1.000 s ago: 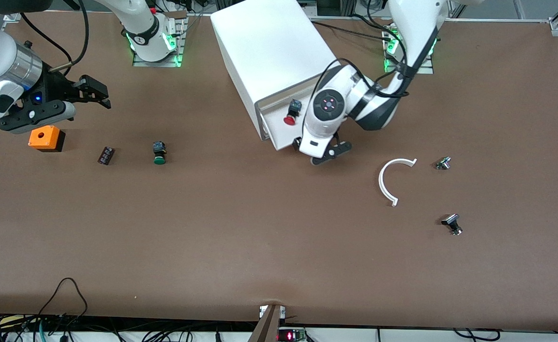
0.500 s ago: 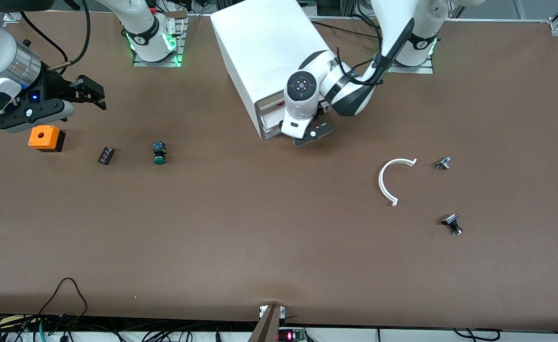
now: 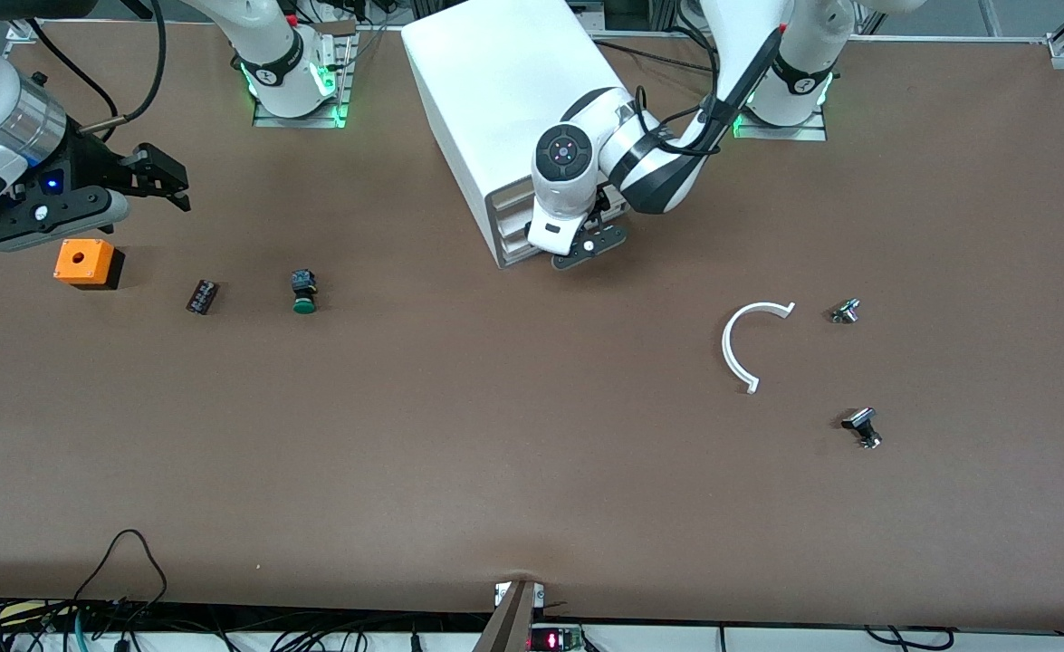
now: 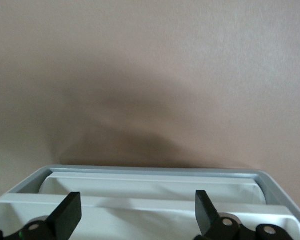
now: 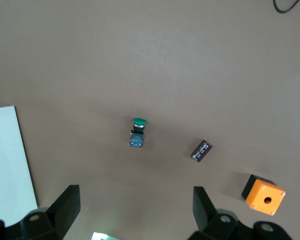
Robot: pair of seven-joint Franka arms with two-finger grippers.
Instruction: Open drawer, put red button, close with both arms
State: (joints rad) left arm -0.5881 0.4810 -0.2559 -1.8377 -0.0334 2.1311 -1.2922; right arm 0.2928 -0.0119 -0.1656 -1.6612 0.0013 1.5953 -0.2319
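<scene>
The white cabinet point(image 3: 504, 91) stands at the robots' side of the table. Its lowest drawer point(image 3: 515, 255) sits pushed in, flush with the two above it. The red button is hidden; none shows on the table. My left gripper point(image 3: 586, 237) is against the cabinet's drawer fronts, low down. In the left wrist view it point(image 4: 137, 215) is open and empty, fingers apart over the white drawer edges point(image 4: 150, 182). My right gripper point(image 3: 174, 181) is open and empty in the air over the table beside the orange box point(image 3: 88, 263); in its own view it point(image 5: 136, 207) holds nothing.
A green-capped button point(image 3: 303, 292) and a small dark block point(image 3: 202, 296) lie toward the right arm's end. A white curved piece point(image 3: 779, 310) and two small metal parts point(image 3: 846, 311) point(image 3: 863, 427) lie toward the left arm's end.
The drawer stood open with the red button in it; my left gripper has pushed it into the cabinet and the button is out of sight. My right gripper drifted slightly toward its end.
</scene>
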